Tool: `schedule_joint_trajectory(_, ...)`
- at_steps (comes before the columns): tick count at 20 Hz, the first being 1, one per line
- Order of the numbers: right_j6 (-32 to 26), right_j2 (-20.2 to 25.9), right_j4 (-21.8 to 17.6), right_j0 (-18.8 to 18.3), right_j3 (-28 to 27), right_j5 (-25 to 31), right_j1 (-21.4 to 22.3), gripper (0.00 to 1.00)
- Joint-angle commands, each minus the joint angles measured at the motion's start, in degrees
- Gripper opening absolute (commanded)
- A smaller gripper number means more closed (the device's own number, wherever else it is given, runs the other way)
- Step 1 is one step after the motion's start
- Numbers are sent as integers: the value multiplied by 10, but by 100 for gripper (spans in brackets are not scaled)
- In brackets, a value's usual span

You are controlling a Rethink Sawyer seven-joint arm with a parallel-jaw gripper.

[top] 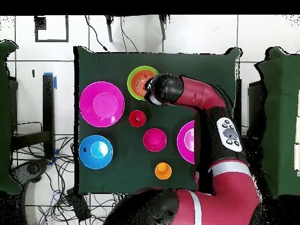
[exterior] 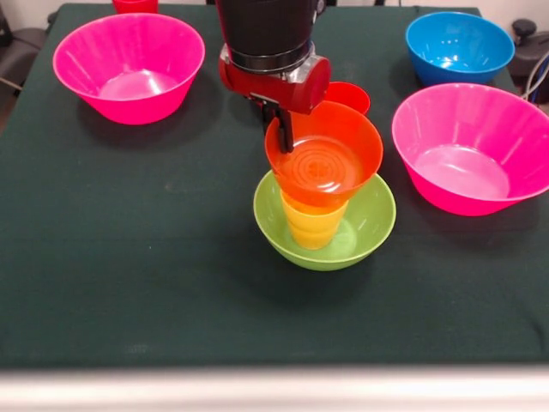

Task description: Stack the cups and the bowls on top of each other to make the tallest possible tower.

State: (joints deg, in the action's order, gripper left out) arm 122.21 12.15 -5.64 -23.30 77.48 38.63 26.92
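At the table's middle, the gripper [exterior: 283, 129] pinches the far rim of the tilted orange bowl [exterior: 324, 156], perched on the yellow cup [exterior: 312, 223] inside the lime-green bowl [exterior: 369, 225]; released crooked, it could slide off.

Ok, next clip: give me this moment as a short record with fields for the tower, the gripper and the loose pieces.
tower: lime-green bowl as base, yellow cup standing in it, orange bowl on top
gripper: gripper at the orange bowl's far rim, one finger inside; shut on the rim
loose bowls: two hot-pink bowls, blue bowl
other: red vessel behind the tower, partly hidden
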Motion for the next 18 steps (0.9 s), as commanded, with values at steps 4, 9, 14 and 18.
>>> schedule_joint_trajectory(4,-44,32,-49,22,-5,-42,-32,0)
schedule_joint_trajectory(9,-40,25,-51,27,2,-46,-29,100)
schedule_joint_trajectory(14,-46,21,-55,29,-1,-38,-27,100)
schedule_joint_trajectory(18,-47,20,-54,29,0,-38,-27,100)
